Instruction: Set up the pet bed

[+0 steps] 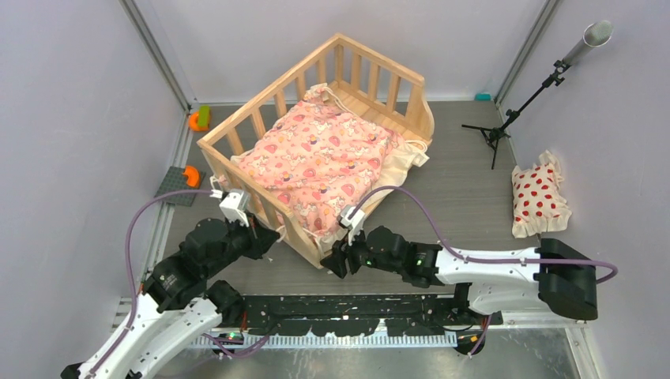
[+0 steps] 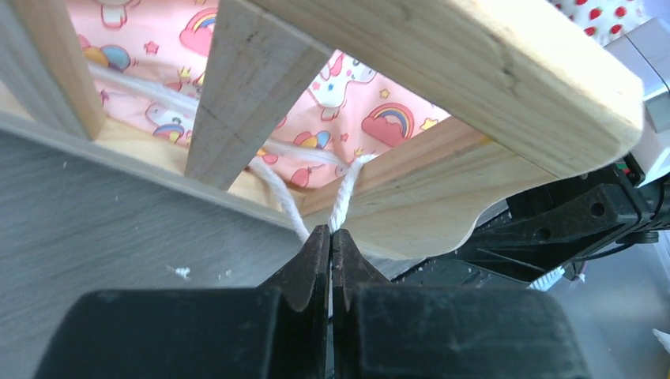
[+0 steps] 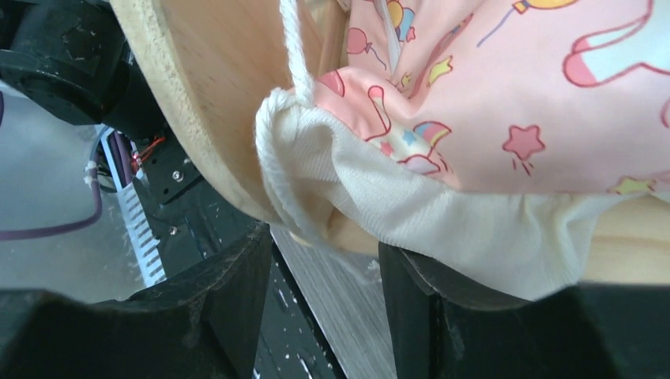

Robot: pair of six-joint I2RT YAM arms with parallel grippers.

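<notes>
where: pet bed (image 1: pixel 269 89) mid-table (image 1: pixel 466 181), pink cushion (image 1: pixel 324 158) inside | left fingers (image 2: pixel 312 260) clenched on twisted cream tie (image 2: pixel 341 197) between slats | right fingers (image 3: pixel 229 300) released, straddling the cushion's soft ribbed cream corner (image 3: pixel 379 205) | risk: thin cord may slip the pinch; a hard tug could drag the light, smooth wooden frame

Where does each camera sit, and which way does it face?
Top external: above, behind the left arm and right arm, both visible; looks down on the pet bed.
Left wrist: on left arm, facing bed rail; left gripper pinches cream tie.
Right wrist: on right arm, facing cushion corner; right gripper open.
Shared: both wrist views show the cushion.
</notes>
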